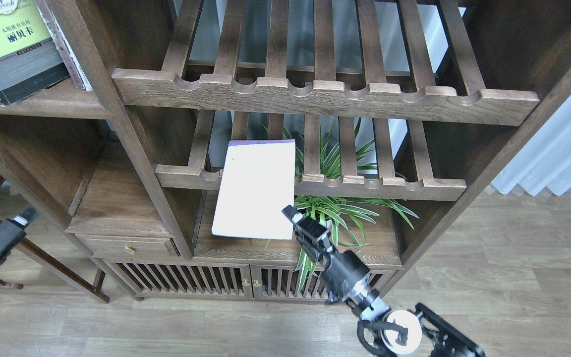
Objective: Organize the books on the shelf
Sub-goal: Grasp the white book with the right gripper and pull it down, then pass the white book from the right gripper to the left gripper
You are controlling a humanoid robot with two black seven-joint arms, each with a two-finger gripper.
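Observation:
The pale white-lavender book (pixel 256 191) hangs in front of the lower slatted rack, its plain white face toward me. My right gripper (pixel 291 218) is shut on its lower right corner. The thick black-grey book with the yellow-green panel (pixel 10 44) stands tilted on the solid dark-brown shelf (pixel 47 106) at the top left. A thin edge of another book (pixel 70 49) leans beside it; its cover is hidden. My left gripper (pixel 20 218) is low at the left edge, away from the books; its fingers cannot be told apart.
Two slatted racks with notched rails (pixel 325 94) (pixel 379 186) fill the middle bay. A green spider plant (pixel 337 206) stands under the lower rack, just right of the held book. A drawer with a brass knob (pixel 128 249) is at the lower left. A white curtain (pixel 563 148) hangs at the right.

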